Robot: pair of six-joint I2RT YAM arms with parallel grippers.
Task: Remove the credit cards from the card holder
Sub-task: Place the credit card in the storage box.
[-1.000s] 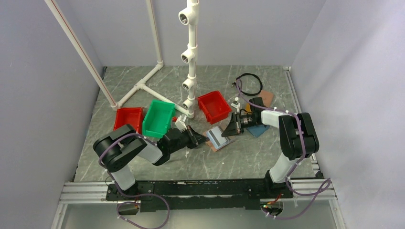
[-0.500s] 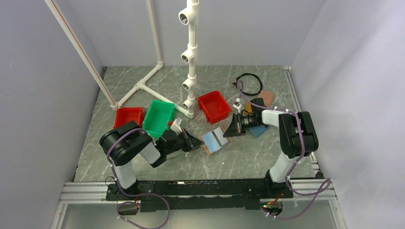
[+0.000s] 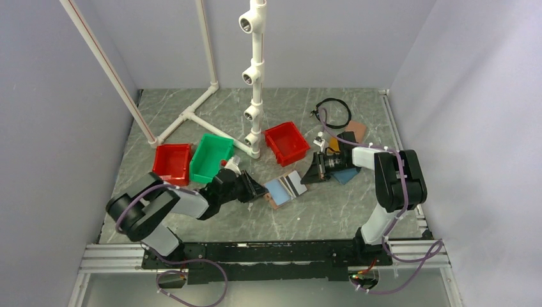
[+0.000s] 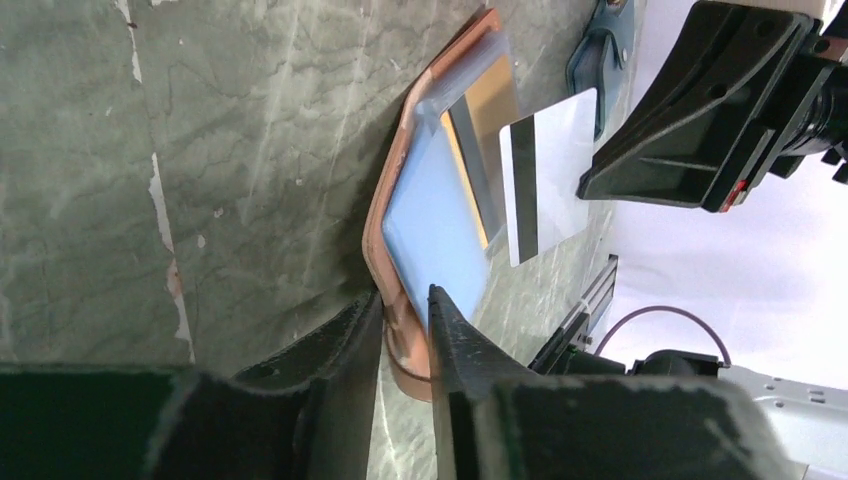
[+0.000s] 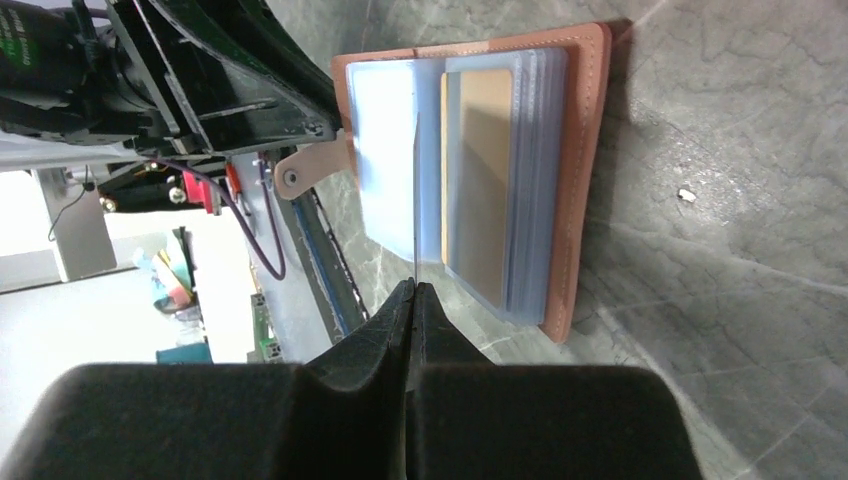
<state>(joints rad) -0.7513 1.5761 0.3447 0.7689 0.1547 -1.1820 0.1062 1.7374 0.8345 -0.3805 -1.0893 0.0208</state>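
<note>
The left gripper (image 4: 405,325) has its jaws a little apart, straddling the 8 o'clock edge of the card holder (image 4: 385,215): one finger is outside the leather, the other over the blue lining. The right gripper (image 5: 413,295) has its jaws together, clamped on one grey-white card (image 4: 555,165) with a dark stripe, at the holder's 2 o'clock end.

Two cards show. The second, gold-tan (image 5: 480,170), sits in a clear sleeve inside the holder. The one holder lies open, lining up, mid-counter (image 3: 319,214) between the two arms. From above, its long axis runs 8 to 2 o'clock, and its snap tab (image 5: 310,172) is on the left gripper's side.

One red bin (image 3: 286,142) stands at the holder's 12 o'clock. A green bin (image 3: 211,157) and a second red bin (image 3: 172,160) stand at 10 o'clock. A teal-blue wallet (image 3: 348,174) lies at 3 o'clock beside the right arm, and a black cable loop (image 3: 333,105) lies at 1 o'clock.
</note>
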